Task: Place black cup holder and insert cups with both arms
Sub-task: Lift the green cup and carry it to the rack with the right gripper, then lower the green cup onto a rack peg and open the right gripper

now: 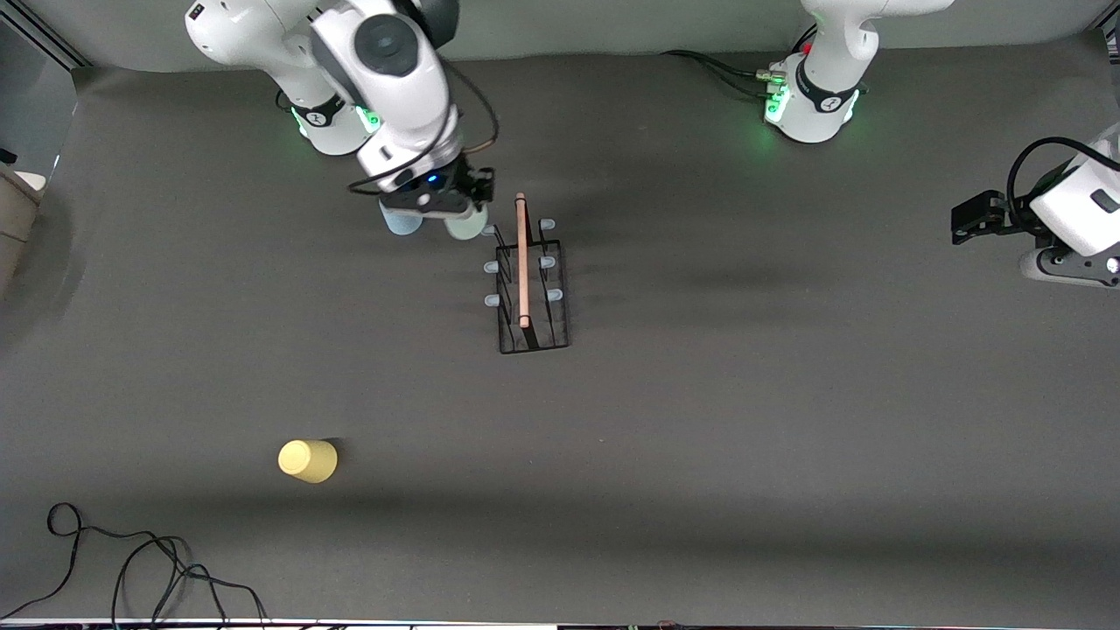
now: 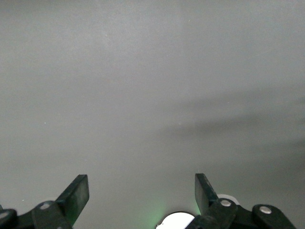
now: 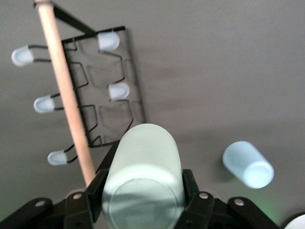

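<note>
The right gripper (image 3: 143, 195) clamps the green cup (image 3: 143, 176) just beside the black cup holder (image 1: 532, 289); it probably must tip it onto a peg (image 3: 118, 90). The left gripper (image 2: 138, 195) waits, spread wide, over bare counter (image 1: 787, 437).

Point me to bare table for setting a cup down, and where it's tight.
Bare: the stretch between the black cup holder and the waiting left hand, and the strip between the holder and the yellow cup. Tight: at the holder's end farthest from the front camera, where the right hand grips the green cup beside the blue cup.
</note>
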`<action>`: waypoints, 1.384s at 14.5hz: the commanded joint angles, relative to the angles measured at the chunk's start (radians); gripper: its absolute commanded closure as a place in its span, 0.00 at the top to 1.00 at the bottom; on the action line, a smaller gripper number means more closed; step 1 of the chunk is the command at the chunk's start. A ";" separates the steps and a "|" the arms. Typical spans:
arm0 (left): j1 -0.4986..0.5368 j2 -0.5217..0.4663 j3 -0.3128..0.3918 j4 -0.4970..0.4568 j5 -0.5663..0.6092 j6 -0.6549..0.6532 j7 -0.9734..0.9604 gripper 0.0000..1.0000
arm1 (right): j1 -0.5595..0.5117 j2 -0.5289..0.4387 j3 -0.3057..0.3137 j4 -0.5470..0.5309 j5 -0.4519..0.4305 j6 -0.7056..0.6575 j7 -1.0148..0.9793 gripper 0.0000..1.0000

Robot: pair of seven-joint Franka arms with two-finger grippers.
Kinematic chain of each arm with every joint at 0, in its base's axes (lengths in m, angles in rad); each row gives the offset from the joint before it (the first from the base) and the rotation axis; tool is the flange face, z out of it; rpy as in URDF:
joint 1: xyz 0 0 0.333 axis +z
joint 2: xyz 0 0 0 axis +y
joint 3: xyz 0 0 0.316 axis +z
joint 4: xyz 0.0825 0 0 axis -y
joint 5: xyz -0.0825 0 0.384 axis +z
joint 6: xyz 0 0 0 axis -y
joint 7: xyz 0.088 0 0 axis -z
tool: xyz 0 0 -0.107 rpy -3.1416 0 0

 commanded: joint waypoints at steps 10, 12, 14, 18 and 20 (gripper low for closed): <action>0.012 0.005 -0.008 0.017 0.011 -0.022 0.016 1.00 | 0.023 0.134 -0.015 -0.037 0.011 0.217 0.068 0.24; 0.012 0.005 -0.008 0.019 0.011 -0.021 0.016 1.00 | 0.023 0.160 -0.015 -0.037 0.011 0.228 0.068 0.24; 0.013 0.005 -0.008 0.019 0.011 -0.021 0.016 1.00 | 0.021 0.163 -0.015 -0.037 0.011 0.228 0.067 0.45; 0.014 0.005 -0.008 0.017 0.011 -0.019 0.016 0.99 | 0.017 0.135 -0.025 0.012 0.011 0.153 0.070 1.00; 0.012 0.005 -0.008 0.019 0.011 -0.017 0.016 0.99 | 0.010 0.111 -0.028 0.108 0.011 0.014 0.067 1.00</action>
